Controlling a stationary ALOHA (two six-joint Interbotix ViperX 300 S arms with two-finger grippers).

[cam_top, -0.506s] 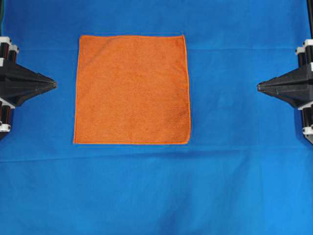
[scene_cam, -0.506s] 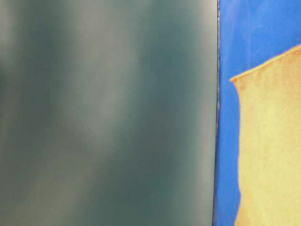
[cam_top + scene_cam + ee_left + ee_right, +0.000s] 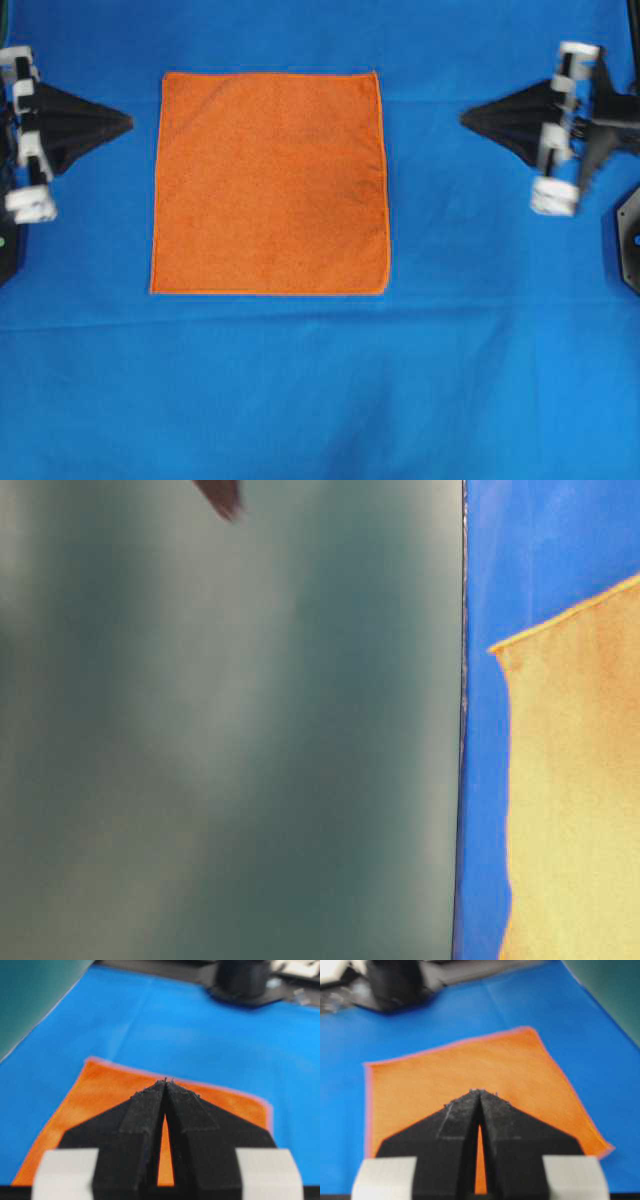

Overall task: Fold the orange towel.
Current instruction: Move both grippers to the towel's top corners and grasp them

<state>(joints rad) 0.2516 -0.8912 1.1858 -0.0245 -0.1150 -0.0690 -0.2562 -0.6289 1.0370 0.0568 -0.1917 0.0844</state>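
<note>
While the orange towel (image 3: 269,183) lies spread flat and square on the blue table cover (image 3: 320,390), both arms hang off to its sides without touching it. The towel sits a little left of centre in the overhead view, in the upper half of the cover, all four hemmed edges showing and no corner turned over.

On the left, the left gripper (image 3: 128,122) points its black tip toward the towel's upper left part, near the edge but apart from it. From its own wrist camera the left gripper (image 3: 165,1081) is clenched: the two black fingers (image 3: 142,1110) meet at the tips, with only a thin sliver of orange showing between them lower down. Nothing is held.

On the right, the right gripper (image 3: 464,120) points inward at about the same height as the other, well apart from the towel's right edge, with bare blue cover between. Its wrist view shows the right gripper (image 3: 479,1092) likewise pressed together at the tips, fingers (image 3: 457,1120) empty, the towel spread out beyond them.

The table-level view is mostly a blurred grey-green panel (image 3: 230,740); at its right, a strip of the blue cover (image 3: 540,550) and one corner of the towel (image 3: 575,790) show, and a dark blurred tip pokes in at the top edge, though I cannot tell which arm it belongs to.
</note>
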